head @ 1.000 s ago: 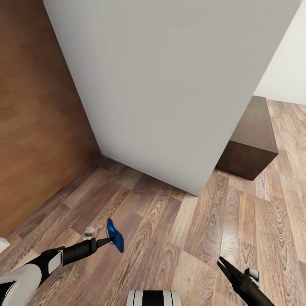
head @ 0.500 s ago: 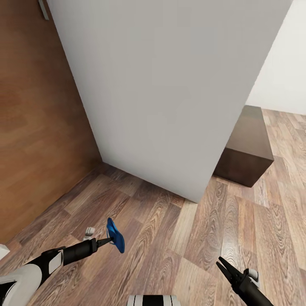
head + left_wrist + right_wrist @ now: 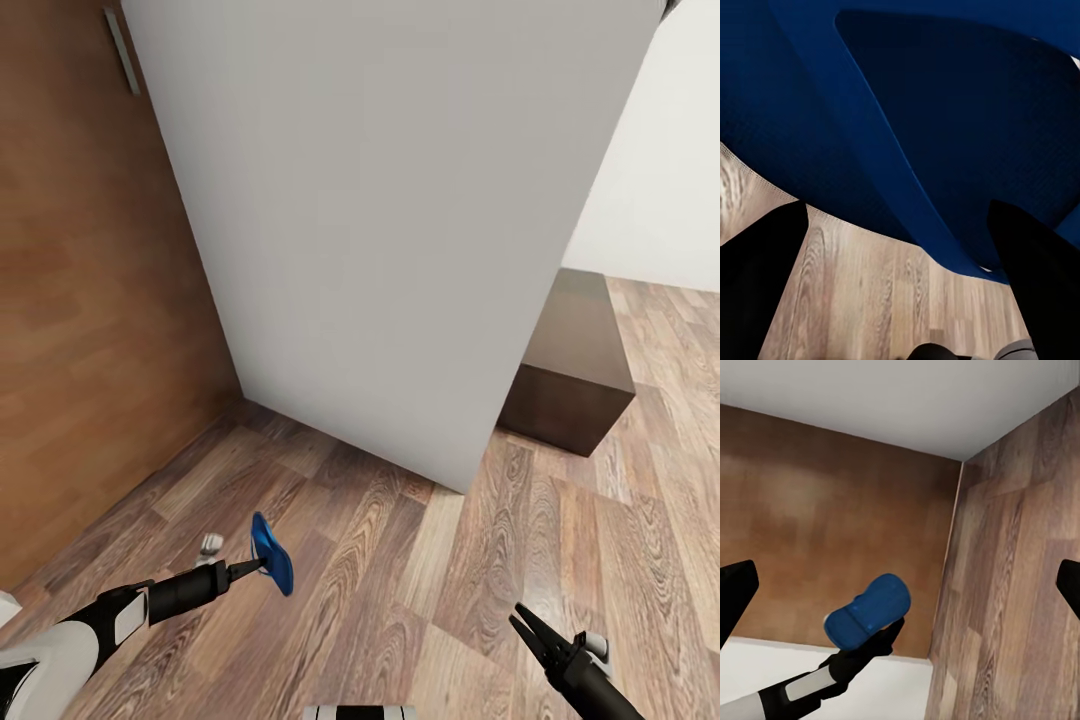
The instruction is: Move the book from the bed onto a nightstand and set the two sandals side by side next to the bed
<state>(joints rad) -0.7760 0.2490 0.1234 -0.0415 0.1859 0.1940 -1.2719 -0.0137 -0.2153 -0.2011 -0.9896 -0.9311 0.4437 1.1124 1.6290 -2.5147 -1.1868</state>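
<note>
A blue sandal (image 3: 271,553) is pinched in the left gripper (image 3: 246,569) at seven o'clock. The right gripper (image 3: 527,628), at five o'clock, is spread and empty.

A dark blue sandal (image 3: 945,127) seen very close up, spanning most of the frame. Two black fingertips (image 3: 761,277) of the left gripper (image 3: 900,247) flank it. Beyond lies grey-brown wood-plank floor (image 3: 870,300).

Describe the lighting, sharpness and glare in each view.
Head view: even, soft light, faint sheen on the wood-plank floor, everything sharp. Left wrist view: the bright blue flat sandal looms dark and shaded. Right wrist view: soft, slightly blurred brown wooden wall.
</note>
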